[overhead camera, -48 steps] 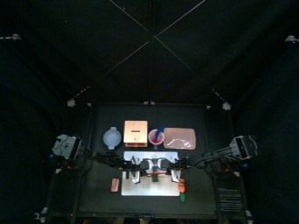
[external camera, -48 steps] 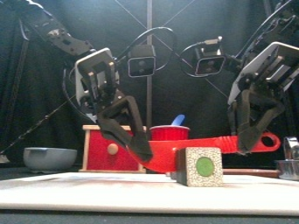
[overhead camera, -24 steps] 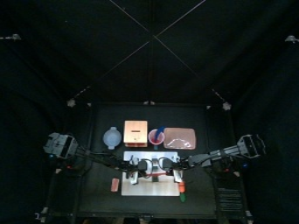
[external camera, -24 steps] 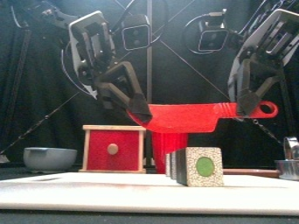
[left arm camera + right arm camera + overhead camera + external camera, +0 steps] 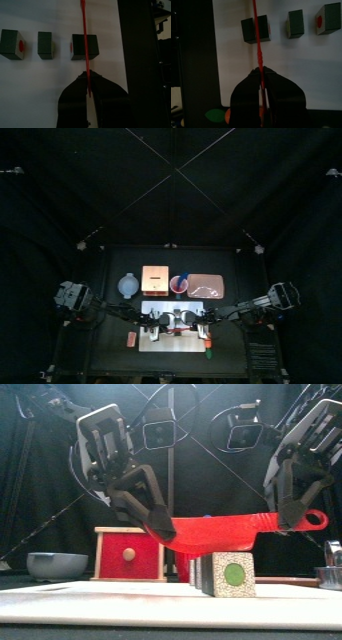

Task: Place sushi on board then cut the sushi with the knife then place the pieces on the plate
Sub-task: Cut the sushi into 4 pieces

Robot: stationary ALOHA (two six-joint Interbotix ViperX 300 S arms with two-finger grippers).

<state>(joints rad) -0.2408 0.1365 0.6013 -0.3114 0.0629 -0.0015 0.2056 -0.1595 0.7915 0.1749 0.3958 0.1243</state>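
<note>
Red toy knife (image 5: 221, 532) held level, close over the white cutting board (image 5: 80, 602); blade end pinched in the closed jaws of the left gripper (image 5: 160, 530), handle end likewise in the right gripper (image 5: 285, 522); sushi roll (image 5: 45, 45) lying on the board as three separate dark green blocks, knife edge above the end block (image 5: 85, 47); wooden box (image 5: 130, 554) and blue-grey bowl (image 5: 56, 565) behind.

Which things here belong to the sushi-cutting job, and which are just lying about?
In use: red toy knife, held by left gripper and right gripper; dark green sushi pieces; white cutting board; flat pink tray.
Idle: pale wooden box with red drawer front; blue-grey bowl; red cup.
</note>
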